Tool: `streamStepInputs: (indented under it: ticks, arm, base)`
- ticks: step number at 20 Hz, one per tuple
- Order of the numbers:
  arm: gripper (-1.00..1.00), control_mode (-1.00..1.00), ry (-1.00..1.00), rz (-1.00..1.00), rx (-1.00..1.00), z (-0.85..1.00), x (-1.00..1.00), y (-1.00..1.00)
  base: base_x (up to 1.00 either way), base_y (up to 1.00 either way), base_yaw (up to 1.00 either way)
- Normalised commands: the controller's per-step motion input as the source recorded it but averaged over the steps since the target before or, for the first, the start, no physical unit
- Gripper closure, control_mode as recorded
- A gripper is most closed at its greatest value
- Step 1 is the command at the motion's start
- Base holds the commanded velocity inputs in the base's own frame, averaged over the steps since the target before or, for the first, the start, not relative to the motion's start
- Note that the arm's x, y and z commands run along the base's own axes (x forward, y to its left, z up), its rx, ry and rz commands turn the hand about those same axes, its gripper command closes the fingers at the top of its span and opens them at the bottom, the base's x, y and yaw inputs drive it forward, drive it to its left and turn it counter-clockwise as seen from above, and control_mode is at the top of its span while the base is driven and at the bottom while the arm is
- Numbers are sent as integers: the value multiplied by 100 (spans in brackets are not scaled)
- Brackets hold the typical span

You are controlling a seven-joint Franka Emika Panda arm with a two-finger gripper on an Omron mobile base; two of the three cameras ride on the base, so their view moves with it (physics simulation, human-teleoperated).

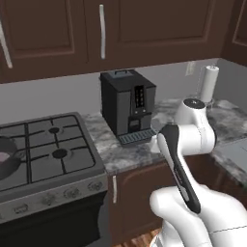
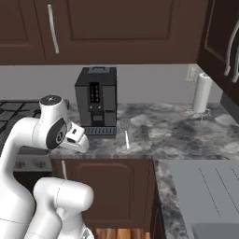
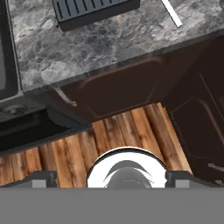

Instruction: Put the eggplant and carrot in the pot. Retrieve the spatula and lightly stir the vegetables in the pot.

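My two-finger hand (image 3: 107, 177) hangs wide open and empty over the floor, while the low dark grey metal pot (image 1: 7, 161) sits on the stove and the white-handled spatula (image 2: 126, 134) lies on the marbled desk (image 2: 163, 130); a careless reach could knock it away.

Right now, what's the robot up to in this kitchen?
The arm is folded back near its base with its gripper open and empty, facing the wood floor and the lower cabinets. The pot sits on the stove at the left; I can't make out its contents. A white-handled spatula lies untouched on the counter beside the coffee machine, so fetching it looks like the next step.
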Motion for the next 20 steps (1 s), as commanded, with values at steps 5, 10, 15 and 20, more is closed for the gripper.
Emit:
streamStepInputs:
  ticks: [5, 10, 15, 20]
  arm:
    - [-100, 100, 0, 0, 0, 0, 0, 0]
    - [-100, 100, 0, 0, 0, 0, 0, 0]
    - [-100, 100, 0, 0, 0, 0, 0, 0]
    - [-100, 100, 0, 0, 0, 0, 0, 0]
  base:
    - [95, -22, -26]
    - [67, 0, -22]
    - [0, 0, 0]
    - [0, 0, 0]
